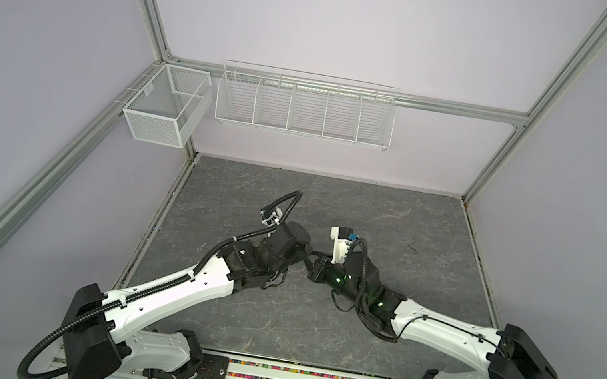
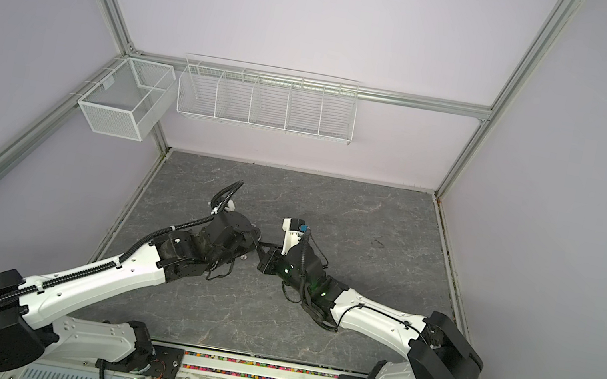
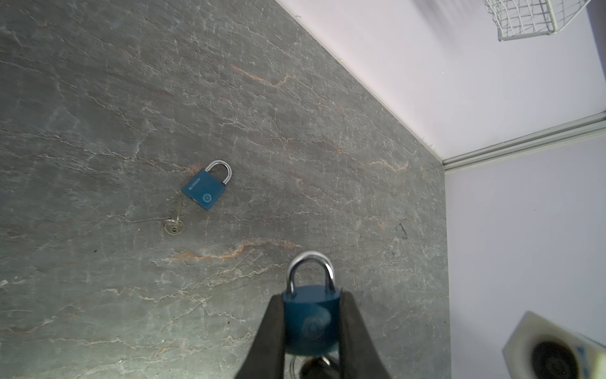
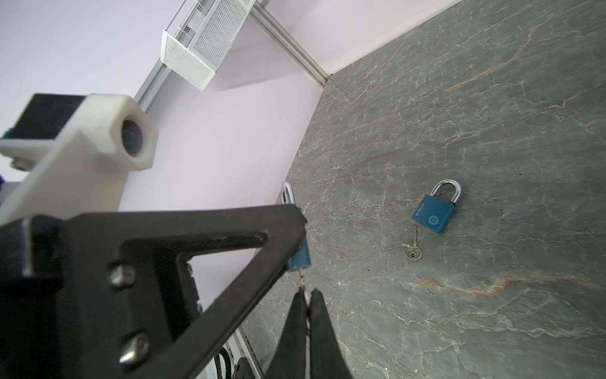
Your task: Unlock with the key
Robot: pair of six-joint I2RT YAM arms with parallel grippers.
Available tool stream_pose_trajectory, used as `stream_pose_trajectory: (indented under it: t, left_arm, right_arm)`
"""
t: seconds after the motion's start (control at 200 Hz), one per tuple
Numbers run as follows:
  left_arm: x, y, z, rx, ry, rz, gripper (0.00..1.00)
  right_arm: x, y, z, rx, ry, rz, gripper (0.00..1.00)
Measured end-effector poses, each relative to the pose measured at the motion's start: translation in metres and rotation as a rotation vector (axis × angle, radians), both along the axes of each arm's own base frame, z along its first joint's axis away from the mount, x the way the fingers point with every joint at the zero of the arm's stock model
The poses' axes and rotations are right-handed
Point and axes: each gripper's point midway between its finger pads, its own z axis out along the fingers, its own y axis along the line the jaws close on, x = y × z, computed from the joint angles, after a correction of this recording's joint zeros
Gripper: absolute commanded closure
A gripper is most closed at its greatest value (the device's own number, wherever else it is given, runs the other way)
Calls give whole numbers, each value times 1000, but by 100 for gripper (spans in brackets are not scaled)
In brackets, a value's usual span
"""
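Note:
My left gripper [image 3: 311, 295] is shut on the body of a blue padlock [image 3: 311, 320], whose silver shackle points away from the wrist. In the right wrist view this padlock [image 4: 300, 257] sits between the left gripper's black fingers [image 4: 229, 236]. A key [image 4: 303, 284] sticks out of its underside, and my right gripper [image 4: 307, 293] is shut on that key. In both top views the two grippers meet over mid table, left [image 1: 308, 254] and right [image 1: 316, 261]; the held padlock is hidden there.
A second blue padlock [image 3: 205, 188] lies flat on the grey stone table [image 1: 393, 223] with a key [image 3: 175, 223] at its base, also seen as padlock [image 4: 434, 215] and key [image 4: 413, 251]. A mesh basket [image 1: 164, 107] and a wire rack [image 1: 304, 106] hang on the walls.

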Motion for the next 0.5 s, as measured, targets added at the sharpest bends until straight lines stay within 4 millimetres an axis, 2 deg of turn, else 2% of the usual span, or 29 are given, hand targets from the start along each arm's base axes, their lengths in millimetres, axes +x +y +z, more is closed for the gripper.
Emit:
stream_pose_trajectory:
  t: [0.295, 0.345, 0.415, 0.5]
  left_arm:
    - [-1, -1, 3, -18, -4, -2, 100]
    - [-1, 0, 5, -21, -9, -1, 100]
    - [-2, 0, 8, -24, -17, -3, 100]
    - [-5, -1, 11, -28, -24, -14, 100]
  right_arm:
    - [2, -1, 2, -28, -51, 0, 94]
    - [2, -1, 3, -27, -59, 3, 89]
    - [2, -1, 6, -22, -69, 6, 76]
    - [-1, -2, 13, -13, -101, 21, 74]
